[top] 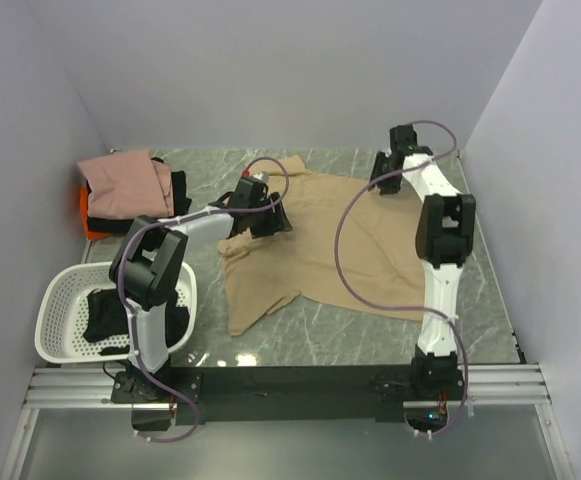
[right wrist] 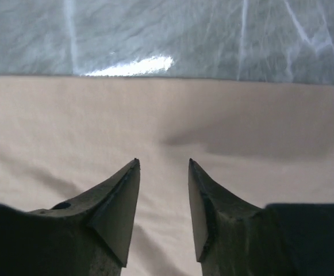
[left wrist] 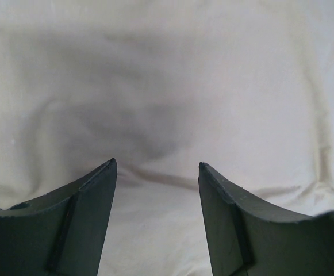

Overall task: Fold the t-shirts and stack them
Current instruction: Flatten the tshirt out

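The tan shirt (top: 340, 245) is spread across the middle of the worktop (top: 490, 300), and it is rumpled along its near left side. It is judged soft, light and limp. It will sag and crease when lifted, so it is best taken at a hem or shoulder seam and pinched at two well-separated points at once.

The left fingers (left wrist: 92, 195) are held apart above the shirt's left part. The right fingers (right wrist: 121, 195) are parted too, more narrowly, just inside the far right edge, with bare worktop seen beyond. Whether either pair touches the cloth cannot be told.

At the far left a pink shirt (top: 120, 180) lies folded on black and orange ones. A basket (top: 50, 305) beside the left arm holds black cloth.
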`<state>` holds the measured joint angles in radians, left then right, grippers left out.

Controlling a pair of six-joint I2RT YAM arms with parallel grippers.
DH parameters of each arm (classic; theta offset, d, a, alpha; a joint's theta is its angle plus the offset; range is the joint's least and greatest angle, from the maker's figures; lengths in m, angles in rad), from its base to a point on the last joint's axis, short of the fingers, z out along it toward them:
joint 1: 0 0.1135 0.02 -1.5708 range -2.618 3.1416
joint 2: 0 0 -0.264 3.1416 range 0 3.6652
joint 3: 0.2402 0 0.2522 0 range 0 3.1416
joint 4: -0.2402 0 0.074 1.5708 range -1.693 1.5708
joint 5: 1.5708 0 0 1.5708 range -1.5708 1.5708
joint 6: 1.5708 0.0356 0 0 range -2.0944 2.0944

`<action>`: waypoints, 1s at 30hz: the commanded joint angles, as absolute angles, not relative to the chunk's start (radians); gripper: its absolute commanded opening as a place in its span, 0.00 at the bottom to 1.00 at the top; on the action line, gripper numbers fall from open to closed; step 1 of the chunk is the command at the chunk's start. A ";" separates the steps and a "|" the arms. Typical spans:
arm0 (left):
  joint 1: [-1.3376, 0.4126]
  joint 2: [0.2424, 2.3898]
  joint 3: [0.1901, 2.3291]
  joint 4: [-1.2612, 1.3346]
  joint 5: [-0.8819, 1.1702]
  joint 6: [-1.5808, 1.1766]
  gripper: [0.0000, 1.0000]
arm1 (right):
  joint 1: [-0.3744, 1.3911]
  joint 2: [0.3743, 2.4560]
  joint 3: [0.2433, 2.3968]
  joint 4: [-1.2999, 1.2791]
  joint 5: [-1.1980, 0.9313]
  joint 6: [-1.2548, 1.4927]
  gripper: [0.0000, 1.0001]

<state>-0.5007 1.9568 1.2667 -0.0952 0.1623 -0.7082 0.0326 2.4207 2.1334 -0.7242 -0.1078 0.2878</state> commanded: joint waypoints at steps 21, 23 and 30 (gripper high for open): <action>-0.695 1.726 1.037 -0.045 0.043 -0.733 0.64 | -0.060 1.766 1.233 -0.525 0.117 0.345 0.53; -0.703 1.730 1.032 -0.038 0.048 -0.736 0.64 | -0.081 1.789 1.233 -0.531 0.103 0.350 0.53; -0.732 1.759 1.022 -0.026 0.066 -0.750 0.64 | -0.132 1.891 1.275 -0.535 0.057 0.345 0.51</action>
